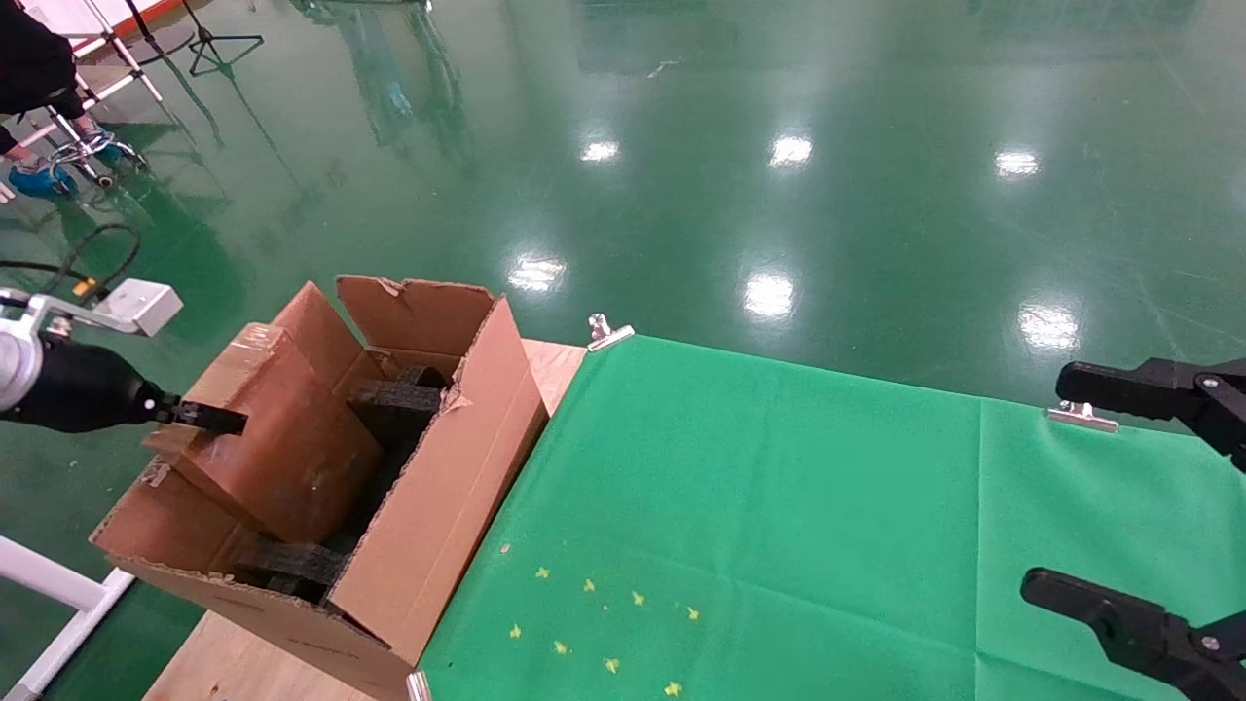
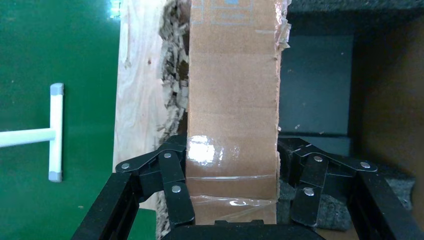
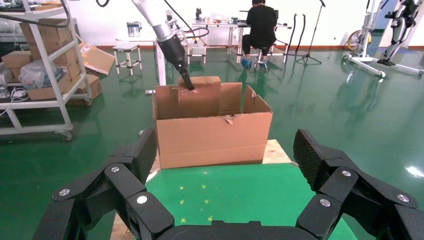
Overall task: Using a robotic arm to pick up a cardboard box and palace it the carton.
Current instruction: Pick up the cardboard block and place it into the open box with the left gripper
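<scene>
Downward head view; wrist close-ups; shared carton [image 1: 428, 506]

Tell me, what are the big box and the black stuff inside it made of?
The carton looks like brown corrugated cardboard: matte, with ragged torn edges. The black pieces inside look like foam, dull and spongy. The left gripper holds a smaller cardboard box, shiny tape across one face.

Bright overhead light; glare spots on floor [image 1: 769, 292].
</scene>
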